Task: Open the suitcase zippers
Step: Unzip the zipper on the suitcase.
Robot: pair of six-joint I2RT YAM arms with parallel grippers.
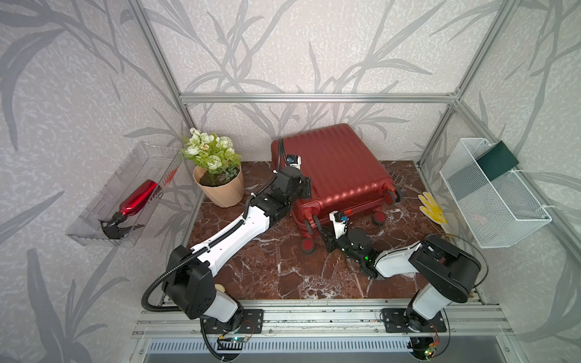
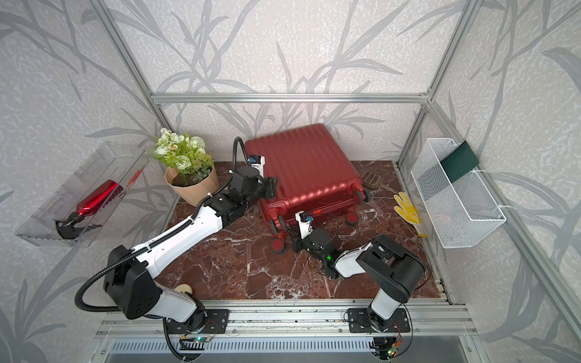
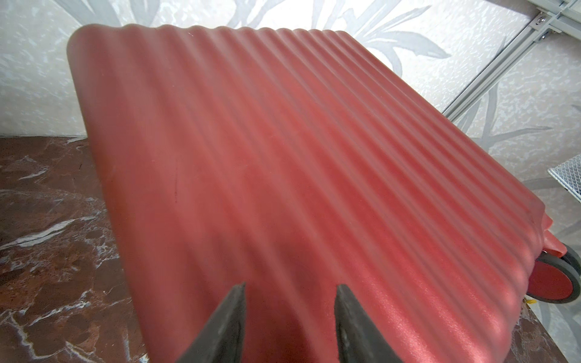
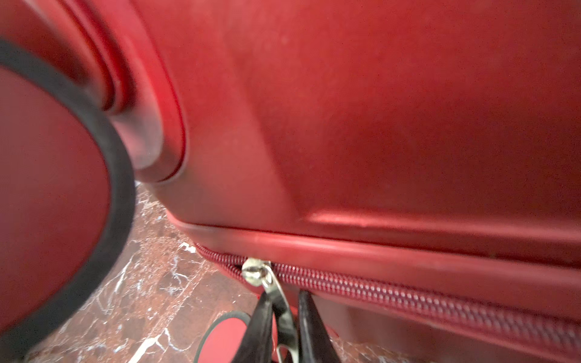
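Note:
The dark red ribbed suitcase (image 1: 333,166) (image 2: 308,166) lies flat on the marble table, its wheels (image 1: 308,245) toward the front. My left gripper (image 1: 306,188) (image 3: 290,286) is open over the top shell (image 3: 283,157) near its front left corner, with nothing between its fingers. My right gripper (image 1: 323,231) (image 4: 284,295) is low at the wheel end. It is shut on the silver pull (image 4: 276,292) of the zipper (image 4: 408,298), whose slider (image 4: 253,272) sits on the dark red track close to a wheel (image 4: 47,188). The rest of the zippers round the seam are partly hidden.
A potted plant (image 1: 220,185) stands left of the case, close to the left arm. A clear wall bin holds a red spray bottle (image 1: 138,196). A white wire basket (image 1: 493,191) hangs on the right. A yellow glove (image 1: 432,207) lies by the right edge.

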